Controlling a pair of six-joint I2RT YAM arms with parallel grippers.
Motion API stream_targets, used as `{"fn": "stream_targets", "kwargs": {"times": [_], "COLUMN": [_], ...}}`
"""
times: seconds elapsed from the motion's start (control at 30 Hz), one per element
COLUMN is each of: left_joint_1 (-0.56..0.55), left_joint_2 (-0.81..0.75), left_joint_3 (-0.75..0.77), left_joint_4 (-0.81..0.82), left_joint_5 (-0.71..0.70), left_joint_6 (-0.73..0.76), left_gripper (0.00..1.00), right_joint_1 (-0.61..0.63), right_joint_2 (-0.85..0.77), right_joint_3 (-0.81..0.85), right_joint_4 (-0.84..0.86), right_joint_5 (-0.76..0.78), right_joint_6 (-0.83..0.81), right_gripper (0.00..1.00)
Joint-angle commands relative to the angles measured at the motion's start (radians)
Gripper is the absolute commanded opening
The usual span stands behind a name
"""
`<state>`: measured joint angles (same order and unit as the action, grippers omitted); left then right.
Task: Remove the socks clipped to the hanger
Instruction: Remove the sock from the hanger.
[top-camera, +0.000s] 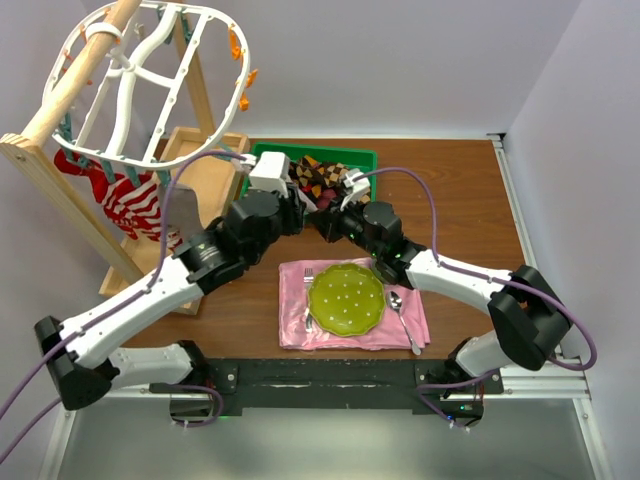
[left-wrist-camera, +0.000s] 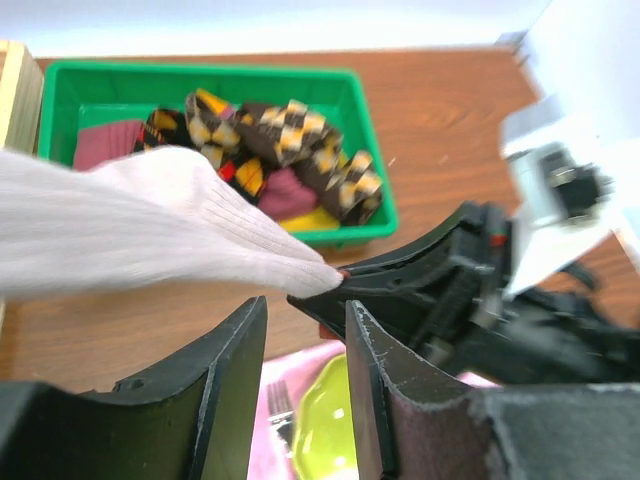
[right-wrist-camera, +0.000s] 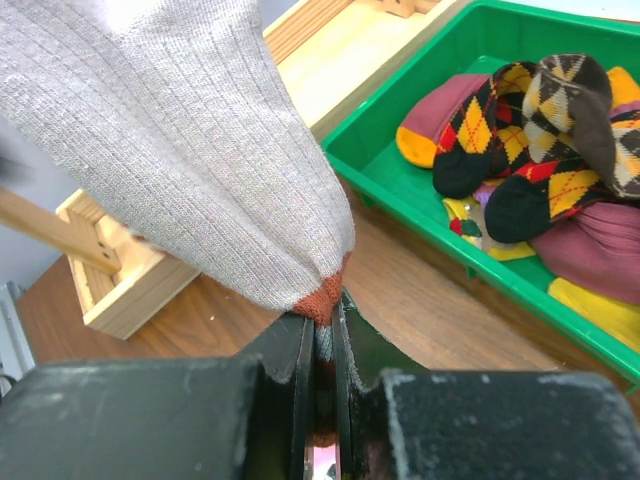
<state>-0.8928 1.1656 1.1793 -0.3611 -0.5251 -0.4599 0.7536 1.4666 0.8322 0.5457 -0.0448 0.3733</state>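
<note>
The right hand (right-wrist-camera: 322, 322) has its two black fingers pressed together on the rust-coloured toe tip of the grey sock (right-wrist-camera: 180, 140). The sock's ribbed body stretches up and away to the left from that pinch. The left hand (left-wrist-camera: 303, 315) sits just beside it with its fingers spread. Nothing lies in the gap, and the sock passes above and beyond them.

Past both hands, a green bin (left-wrist-camera: 372, 180) stands on the brown table (top-camera: 460, 200). It holds a heap of loose socks (left-wrist-camera: 300, 140): dark argyle, maroon and yellow.

The white oval hanger (top-camera: 150, 80) hangs at the far left from the pole of a wooden rack (top-camera: 60, 190), tilted, with orange clips along its right rim. A red-and-white striped sock (top-camera: 130, 200) hangs from its lower rim, well apart from both hands.

Between the arms, nearer their bases, lies a pink napkin (top-camera: 400, 325). A green plate (top-camera: 347, 297) sits on it, with a fork (top-camera: 308, 300) to the plate's left and a spoon (top-camera: 402, 312) to its right.
</note>
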Motion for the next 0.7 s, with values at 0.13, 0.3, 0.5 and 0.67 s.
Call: {"fn": "stream_targets", "kwargs": {"times": [0.13,0.3,0.5,0.67], "left_joint_1": [-0.005,-0.005,-0.005,-0.003], "left_joint_2": [-0.188,-0.265,-0.305,-0.308], "left_joint_3": [-0.003,0.037,0.078,0.117], "left_joint_4": [-0.010,-0.113,-0.223,-0.227], "left_joint_5": [-0.015,-0.124,-0.295,-0.436], "left_joint_6": [-0.161,-0.261,-0.365,-0.381], "left_gripper": [0.43,0.43,0.46,0.50], "right_joint_1": [0.006,0.039,0.088,0.128], "right_joint_2": [-0.031,-0.046,-0.052,-0.055], "right_joint_3": [0.016,0.021,0.027,0.024], "right_joint_4": [0.068,0.071,0.080,0.089], "right_joint_5": [0.128,0.216,0.325,0.395], "right_joint_6": [0.029,-0.013,-0.060,-0.093], "right_gripper": [0.00,0.00,0.00,0.00]}}
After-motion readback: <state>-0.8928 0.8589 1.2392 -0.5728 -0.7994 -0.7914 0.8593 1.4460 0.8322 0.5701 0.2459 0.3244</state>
